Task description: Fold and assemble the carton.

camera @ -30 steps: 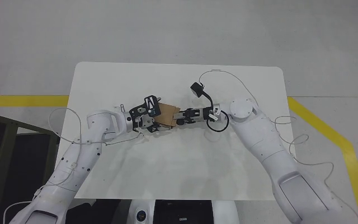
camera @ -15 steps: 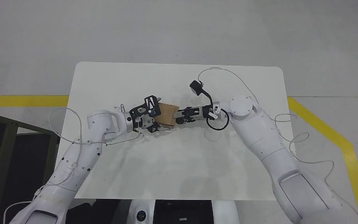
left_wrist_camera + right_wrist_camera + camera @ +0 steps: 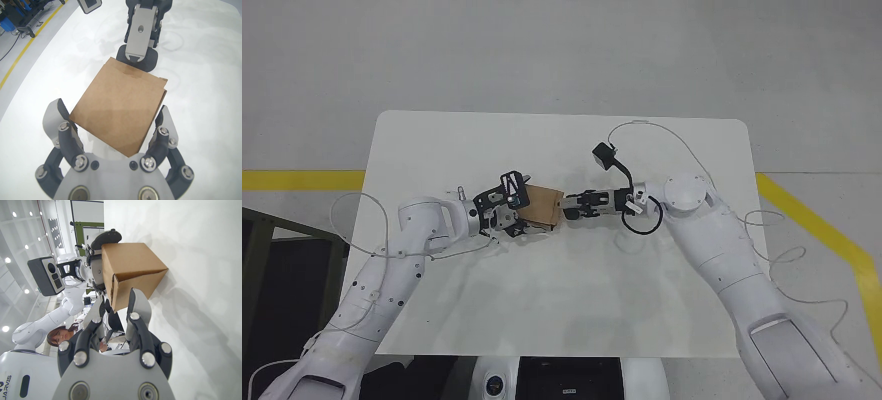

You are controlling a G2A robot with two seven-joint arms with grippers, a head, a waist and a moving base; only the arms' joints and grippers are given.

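Observation:
A brown carton (image 3: 542, 203) lies near the middle of the white table (image 3: 442, 140), folded up into a box shape. My left gripper (image 3: 514, 206) is open around it, with its fingers (image 3: 63, 111) spread on either side of the carton's end. At the carton's other end my right gripper (image 3: 565, 206) stands open. There its fingers (image 3: 139, 302) straddle the corner edge of the open end of the carton (image 3: 132, 262). The left wrist view shows the right gripper (image 3: 137, 57) touching the carton's far edge.
A black cable loop (image 3: 637, 222) hangs beside the right wrist, and a thin white cable (image 3: 682, 155) runs across the back right of the table. Bare tabletop lies all round the carton.
My right arm has drawn back slightly to the right and its wrist has turned. The carton now looks squarer. The left arm has kept still.

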